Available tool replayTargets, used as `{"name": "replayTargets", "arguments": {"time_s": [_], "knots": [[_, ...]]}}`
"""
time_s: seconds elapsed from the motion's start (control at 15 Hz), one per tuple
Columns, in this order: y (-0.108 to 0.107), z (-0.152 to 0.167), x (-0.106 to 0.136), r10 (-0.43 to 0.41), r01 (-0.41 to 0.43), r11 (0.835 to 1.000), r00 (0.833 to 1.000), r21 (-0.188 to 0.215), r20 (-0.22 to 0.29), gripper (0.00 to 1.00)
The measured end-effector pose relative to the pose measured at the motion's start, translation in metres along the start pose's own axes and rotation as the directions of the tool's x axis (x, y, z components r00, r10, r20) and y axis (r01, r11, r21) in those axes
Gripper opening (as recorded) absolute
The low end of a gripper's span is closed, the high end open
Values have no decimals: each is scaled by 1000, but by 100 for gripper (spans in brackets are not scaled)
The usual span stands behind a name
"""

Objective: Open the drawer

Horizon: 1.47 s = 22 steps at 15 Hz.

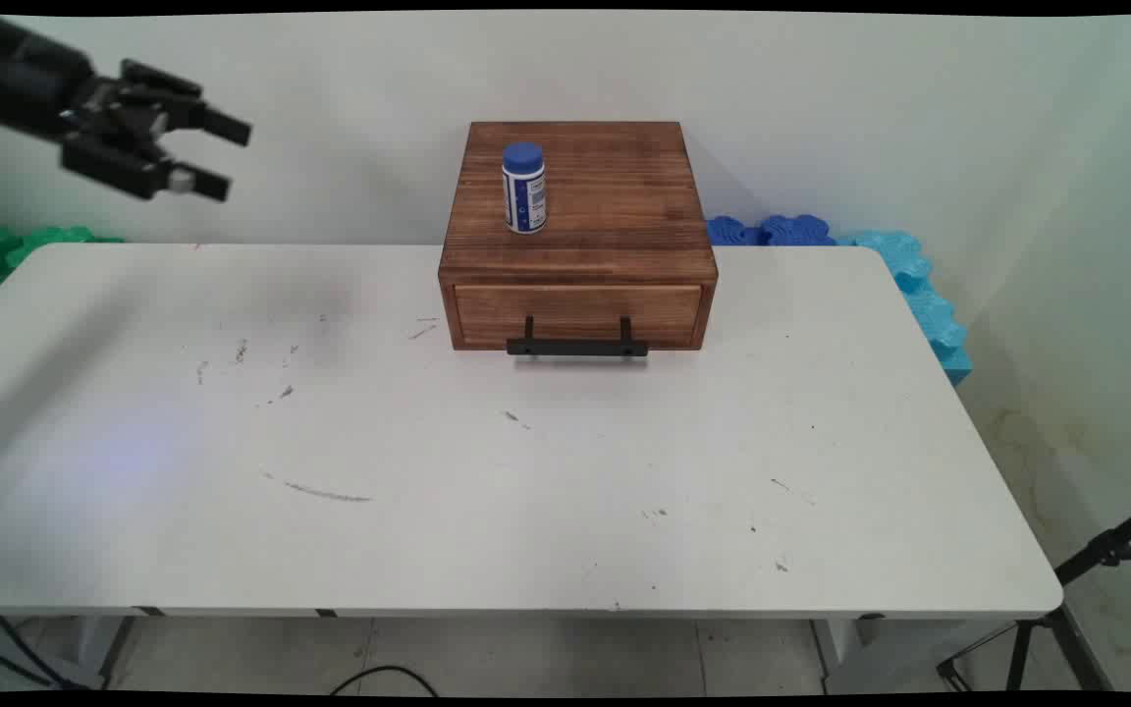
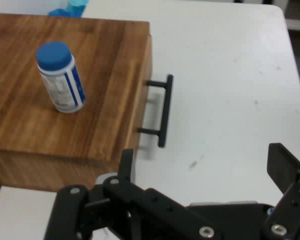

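1. We see the gripper [image 1: 222, 155] raised high at the 10 o'clock corner of the main view, its 2 fingers spread apart and holding nothing.
2. It hangs well apart from the wooden drawer box [image 1: 577, 236], which sits at 12 o'clock on the white table [image 1: 526, 471].
3. We find a white bottle with a blue cap [image 1: 524, 188] upright on the box's top, toward its left side.
4. The drawer is closed, and its black handle [image 1: 577, 346] faces 6 o'clock.
5. In the hand view the bottle [image 2: 61, 76] stands at 10 o'clock, the handle [image 2: 162, 111] near centre.
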Motion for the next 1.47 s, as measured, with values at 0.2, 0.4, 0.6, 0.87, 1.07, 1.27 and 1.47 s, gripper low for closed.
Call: {"name": "replayTargets", "arguments": {"time_s": [0.2, 0.4, 0.6, 0.87, 1.07, 1.27, 1.47], "knots": [[-6, 37, 44, -17, 17, 999, 1000, 46, 0, 100], [-9, 79, 81, -5, 3, 997, 1000, 74, 18, 100], [-10, 134, 108, 26, -33, 995, 997, 94, 70, 100], [-7, 211, 120, 64, -79, 993, 985, 87, 159, 100], [-2, 263, 118, 84, -101, 993, 971, 65, 225, 100], [3, 299, 112, 98, -115, 993, 955, 42, 278, 100], [10, 326, 104, 115, -126, 992, 937, 12, 330, 100]]}}
